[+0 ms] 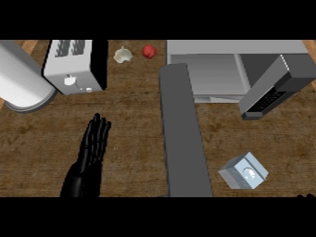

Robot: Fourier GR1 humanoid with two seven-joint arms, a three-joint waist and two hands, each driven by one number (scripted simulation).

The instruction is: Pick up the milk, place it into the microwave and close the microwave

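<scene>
The milk (243,171) is a small pale blue-grey carton with a round white cap, standing on the wooden counter at the lower right. The microwave (208,74) sits at the back right with its cavity exposed; its door (278,88) is swung open at the left. My left hand (93,146) is open at the lower left, fingers straight and pointing away, far from the carton. Only the black fingertips of my right hand (311,195) show at the lower right edge, below and to the right of the milk.
The microwave's long grey door runs from the lower edge up to the microwave's left front corner. A toaster (75,65) and a large white cylinder (13,76) stand at the back left. A garlic bulb (123,55) and a red item (148,51) lie behind.
</scene>
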